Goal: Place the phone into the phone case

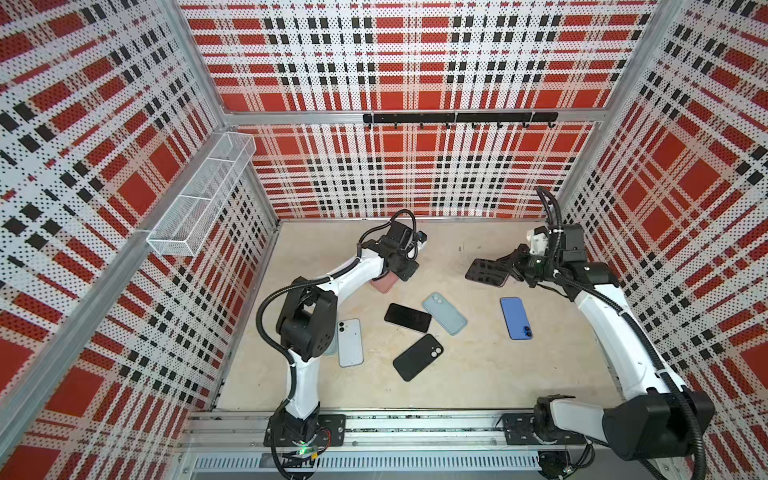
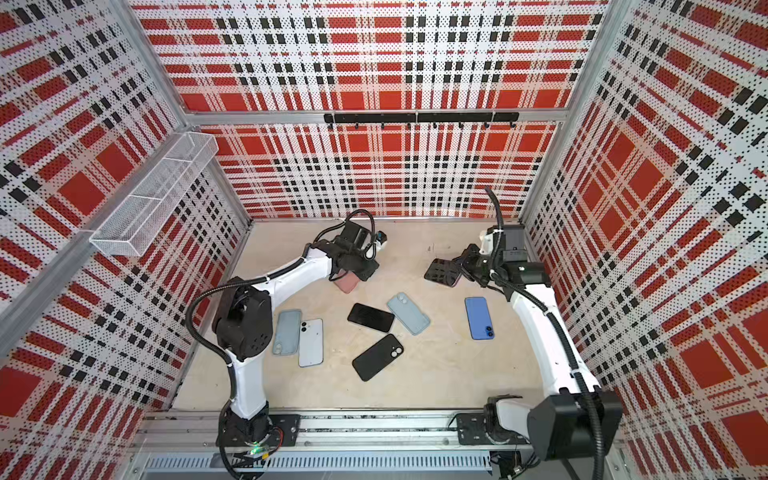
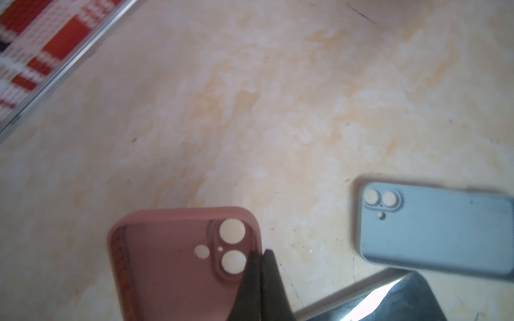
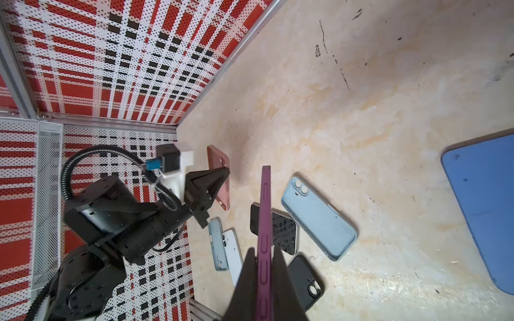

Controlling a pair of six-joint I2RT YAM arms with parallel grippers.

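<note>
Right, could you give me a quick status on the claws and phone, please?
Left claw shut on pink silicone phone case wall. Right claw shut on purple-edged phone, held aloft. Loose phones and cases lie nearer the front.

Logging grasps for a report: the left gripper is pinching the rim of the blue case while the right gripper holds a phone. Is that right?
One slip: the left gripper pinches the rim of the pink case, not a blue one; the left wrist view shows it. The right gripper does hold a phone.
</note>
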